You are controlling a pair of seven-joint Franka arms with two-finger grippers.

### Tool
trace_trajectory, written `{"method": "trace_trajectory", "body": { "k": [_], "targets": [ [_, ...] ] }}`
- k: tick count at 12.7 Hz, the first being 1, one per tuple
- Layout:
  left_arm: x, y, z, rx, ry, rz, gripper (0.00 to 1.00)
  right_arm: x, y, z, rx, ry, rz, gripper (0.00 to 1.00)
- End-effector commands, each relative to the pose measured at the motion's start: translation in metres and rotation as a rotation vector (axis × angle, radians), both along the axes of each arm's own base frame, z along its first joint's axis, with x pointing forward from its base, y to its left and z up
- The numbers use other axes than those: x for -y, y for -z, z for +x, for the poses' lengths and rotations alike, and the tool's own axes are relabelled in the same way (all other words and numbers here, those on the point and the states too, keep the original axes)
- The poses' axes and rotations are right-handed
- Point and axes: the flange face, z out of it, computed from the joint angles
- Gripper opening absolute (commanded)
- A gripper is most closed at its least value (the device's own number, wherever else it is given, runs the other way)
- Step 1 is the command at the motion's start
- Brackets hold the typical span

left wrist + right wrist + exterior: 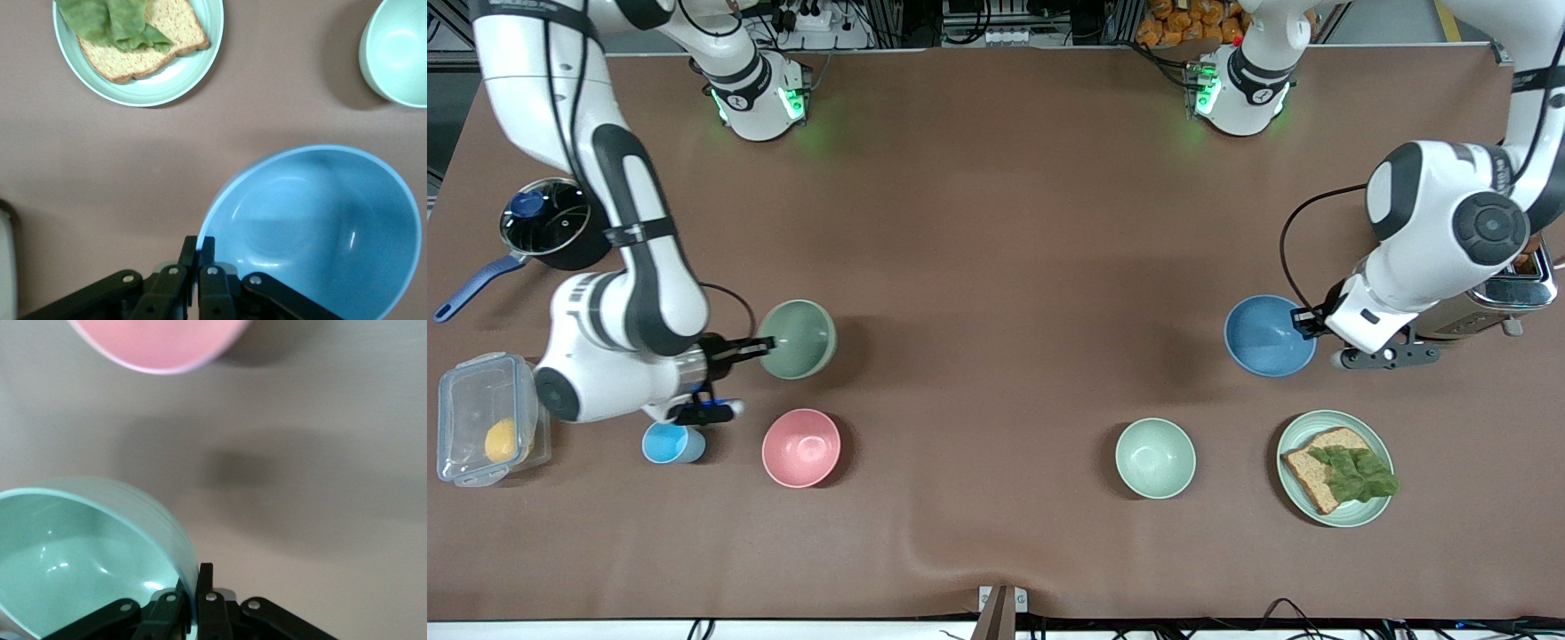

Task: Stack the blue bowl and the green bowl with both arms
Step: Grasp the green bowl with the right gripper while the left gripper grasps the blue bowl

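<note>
My right gripper (765, 347) is shut on the rim of the sage green bowl (799, 338) toward the right arm's end of the table. In the right wrist view the two fingers pinch the wall of the green bowl (80, 567), one inside and one outside, at the right gripper (198, 577). My left gripper (1304, 322) is shut on the rim of the blue bowl (1267, 336) toward the left arm's end. The left wrist view shows the blue bowl (320, 227) tilted, its edge clamped in the left gripper (198, 243). The two bowls are far apart.
A pink bowl (801, 447) and a sky-blue cup (671, 442) stand near the green bowl. A mint bowl (1155, 458) and a plate (1369, 514) with bread and lettuce lie near the blue bowl. A toaster (1507, 289), a lidded pot (547, 222) and a plastic box (485, 427) sit at the table's ends.
</note>
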Motion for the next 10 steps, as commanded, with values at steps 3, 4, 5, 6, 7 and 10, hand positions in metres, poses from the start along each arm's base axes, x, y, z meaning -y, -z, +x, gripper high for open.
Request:
{"method": "trace_trajectory", "body": {
  "k": [3, 4, 5, 6, 7, 10],
  "targets": [
    [0.013, -0.022, 0.005, -0.003, -0.024, 0.0, 0.0, -0.108, -0.008, -0.006, 0.018, 0.217, -0.049, 0.0],
    [0.021, -0.024, 0.005, 0.0, -0.035, -0.003, 0.0, -0.133, -0.008, -0.012, 0.011, 0.258, -0.079, 0.0],
    [0.026, -0.025, 0.005, 0.004, -0.052, -0.005, 0.0, -0.162, -0.007, -0.018, 0.011, 0.289, -0.101, 0.0],
    [0.03, -0.026, 0.004, 0.004, -0.052, -0.006, 0.0, -0.186, -0.006, -0.023, 0.025, 0.33, -0.121, 0.0],
    [0.03, -0.026, 0.004, 0.004, -0.053, -0.006, 0.0, -0.215, -0.005, -0.033, 0.04, 0.351, -0.132, 0.0],
    [0.037, -0.026, 0.003, 0.003, -0.044, -0.008, 0.0, -0.259, 0.009, -0.05, 0.056, 0.412, -0.157, 0.0]
  ]
}}
